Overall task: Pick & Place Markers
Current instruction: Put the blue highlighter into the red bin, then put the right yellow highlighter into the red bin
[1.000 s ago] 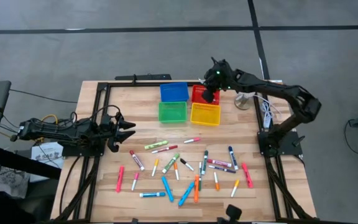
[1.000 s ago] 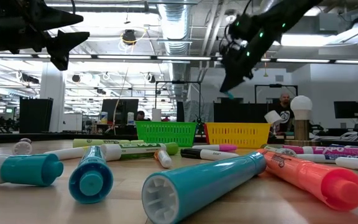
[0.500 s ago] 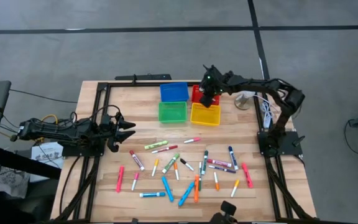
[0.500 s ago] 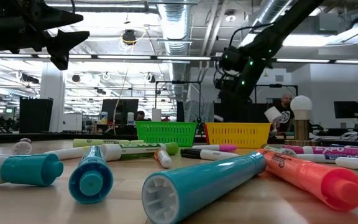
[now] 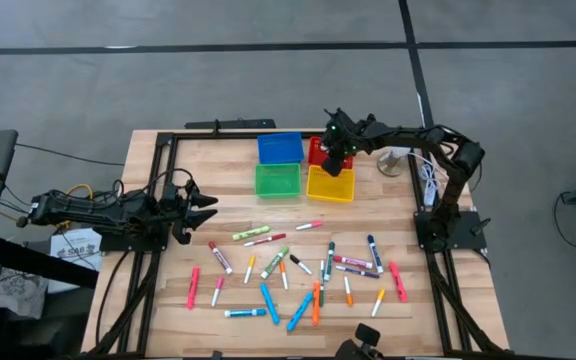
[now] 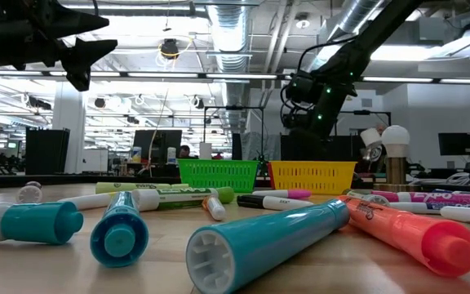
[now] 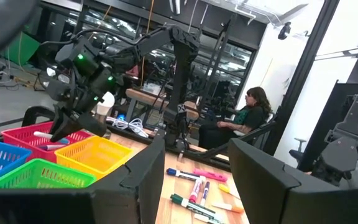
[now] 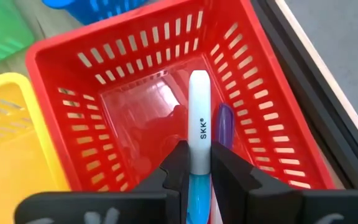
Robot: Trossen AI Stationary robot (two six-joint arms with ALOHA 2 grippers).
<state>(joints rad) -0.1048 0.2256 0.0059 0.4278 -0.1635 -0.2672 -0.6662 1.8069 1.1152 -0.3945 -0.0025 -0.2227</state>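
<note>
Red bin [image 8: 278, 124] under right claw [image 8: 197, 163], narrow, pinching white marker [image 8: 199, 118].

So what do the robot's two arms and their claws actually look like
Both arms are dark, nearly black, built of jointed tubular segments. The right arm carries small green indicator lights near its wrist. The right claw has two flat, angular black fingers. The left claw has pointed dark fingers, with cables trailing behind its arm.
</note>
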